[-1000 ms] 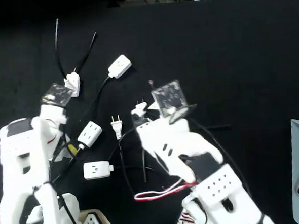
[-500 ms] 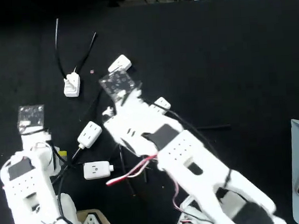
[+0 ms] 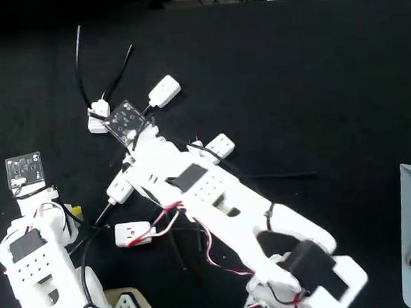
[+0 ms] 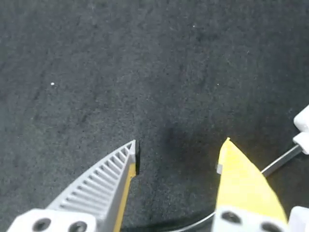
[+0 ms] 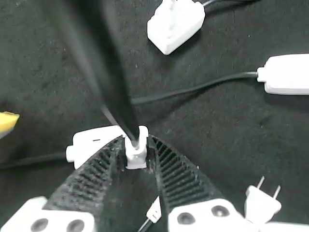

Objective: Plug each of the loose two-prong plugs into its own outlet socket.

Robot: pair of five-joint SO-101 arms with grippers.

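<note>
Right gripper [image 5: 136,143] is clamped on a small white two-prong plug [image 5: 136,157]. The ribbed black fingers [image 5: 99,171] squeeze it from both sides, and its black cord [image 5: 113,92] rises straight up toward the wrist camera. The plug sits right against the end of a white outlet socket [image 5: 94,141] lying flat on the black table [image 5: 217,130]. I honestly can't tell if the prongs are in anything, the fingers hide that bit.

A little further out there's another loose plug [image 5: 263,202] near that gripper, prongs bare and pointing away from it. Past the held plug is a socket with a plug already seated in it [image 5: 174,21], and off to one side a long white socket block [image 5: 289,75] with a cord trailing from it.

From above, the right arm [image 3: 215,202] stretches diagonally across the mat, over the cluster of cords. There are more sockets around it: one near its elbow side [image 3: 220,145] and one at the near edge of the pile [image 3: 133,233].

Left gripper [image 4: 181,144] is wide apart with nothing between the grey finger [image 4: 104,186] and the yellow one [image 4: 239,181], just bare mat underneath. The left arm [image 3: 37,255] sits back in its own corner, well apart from the plugs.
</note>
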